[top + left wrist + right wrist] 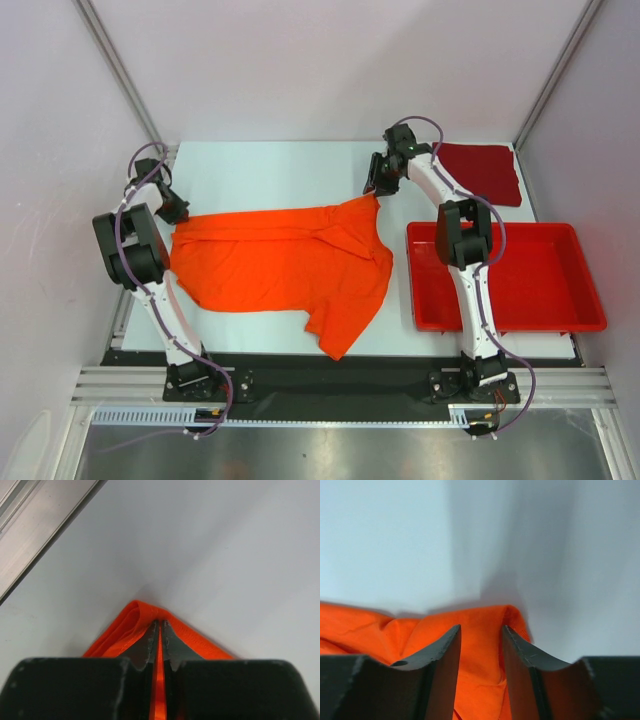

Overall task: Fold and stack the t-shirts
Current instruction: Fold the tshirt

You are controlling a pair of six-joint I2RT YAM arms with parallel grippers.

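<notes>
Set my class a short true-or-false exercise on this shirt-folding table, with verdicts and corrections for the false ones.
1. The left fingers are pinched shut on a corner of the orange t-shirt. True.
2. The dark red t-shirt lies inside the red tray. False: it lies folded on the table, beyond the tray.
3. The right fingers stand apart with orange cloth between them. True.
4. The orange t-shirt is folded into a neat square. False: it lies spread out and rumpled.
</notes>
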